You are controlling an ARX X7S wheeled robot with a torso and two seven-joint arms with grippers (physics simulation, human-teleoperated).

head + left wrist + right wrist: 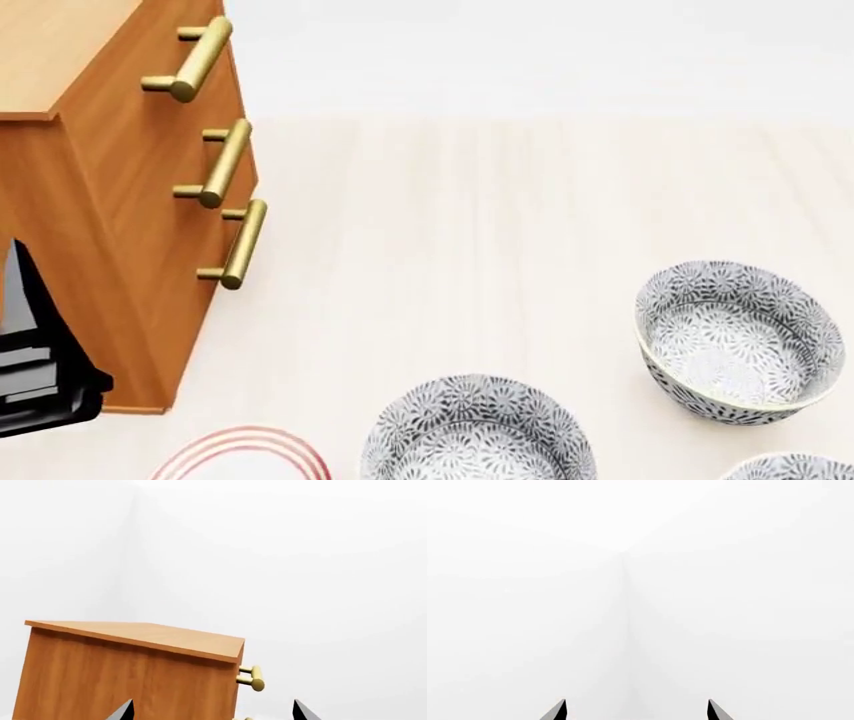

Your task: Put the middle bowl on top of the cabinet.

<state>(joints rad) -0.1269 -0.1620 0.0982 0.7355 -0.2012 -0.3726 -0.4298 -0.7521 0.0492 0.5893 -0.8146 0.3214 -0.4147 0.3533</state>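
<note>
Three look-alike bowls with a grey-black leaf pattern stand on the pale floor in the head view: one [481, 435] at the bottom centre, one [741, 340] to the right, and one [794, 468] cut off at the bottom right corner. Which of them is the middle bowl I cannot tell. The orange-brown cabinet [114, 230] stands at the left with three brass handles, and its flat top [153, 635] is bare. My left gripper [213, 712] is open and faces the cabinet's side. My right gripper [637, 711] is open before white walls.
A black part of my left arm [40, 370] sits beside the cabinet's side at the left edge. A white round thing with red rings [240, 455] lies on the floor at the bottom left. White walls [627, 580] meet in a corner.
</note>
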